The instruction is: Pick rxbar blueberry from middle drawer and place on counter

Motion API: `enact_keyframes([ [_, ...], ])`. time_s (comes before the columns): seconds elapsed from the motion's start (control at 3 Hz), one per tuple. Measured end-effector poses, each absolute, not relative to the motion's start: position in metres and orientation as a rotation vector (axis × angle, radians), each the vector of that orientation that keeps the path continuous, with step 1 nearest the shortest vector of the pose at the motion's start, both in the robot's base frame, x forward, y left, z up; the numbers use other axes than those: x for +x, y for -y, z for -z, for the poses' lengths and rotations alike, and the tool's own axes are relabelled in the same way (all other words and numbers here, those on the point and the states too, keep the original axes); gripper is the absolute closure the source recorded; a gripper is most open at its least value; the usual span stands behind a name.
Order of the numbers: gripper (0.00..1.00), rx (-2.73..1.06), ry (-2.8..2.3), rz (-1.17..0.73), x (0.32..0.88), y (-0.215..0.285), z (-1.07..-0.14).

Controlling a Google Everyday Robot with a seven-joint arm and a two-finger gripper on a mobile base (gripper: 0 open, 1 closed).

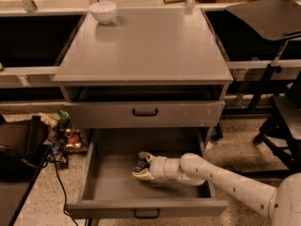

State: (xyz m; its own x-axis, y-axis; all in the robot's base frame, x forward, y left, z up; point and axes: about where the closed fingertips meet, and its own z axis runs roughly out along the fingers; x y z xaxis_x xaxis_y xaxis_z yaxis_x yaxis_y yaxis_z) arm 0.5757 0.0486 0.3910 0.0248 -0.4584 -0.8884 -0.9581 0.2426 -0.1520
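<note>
Reaching in from the lower right with the white arm (225, 180), stretching it leftward across the pulled-out middle drawer (110, 180). Holding the gripper (140, 166) low over the drawer's bare grey floor, roughly midway between the left and right walls. Clamping the rxbar blueberry (141, 164) between the two pale fingers (145, 155), one lying above the dark wrapper and one below it, with the light lettering showing between them. Holding the bar lifted just clear of the drawer floor. Showing the drawer's small black pull handle (146, 214) at the near front panel, at the bottom edge of the view. Sitting directly above, pushed shut, the upper drawer front (188, 114) with white scuffs and its own black handle (145, 112). Carrying a white bowl (103, 11) on the table (141, 46), at the far left corner, well apart from the gripper. Lying on the speckled ground left of the cabinet, a heap of small colourful clutter (63, 133) and a black cable (56, 182).
</note>
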Motion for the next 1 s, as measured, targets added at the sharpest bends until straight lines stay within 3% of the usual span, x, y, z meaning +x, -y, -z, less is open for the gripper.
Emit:
enact_keyframes([
  [0.33, 1.0, -1.349, -1.474, -0.657, 0.579, -0.022, -0.427],
  [1.0, 1.0, -1.395, -1.338, -0.635, 0.561, -0.028, -0.475],
])
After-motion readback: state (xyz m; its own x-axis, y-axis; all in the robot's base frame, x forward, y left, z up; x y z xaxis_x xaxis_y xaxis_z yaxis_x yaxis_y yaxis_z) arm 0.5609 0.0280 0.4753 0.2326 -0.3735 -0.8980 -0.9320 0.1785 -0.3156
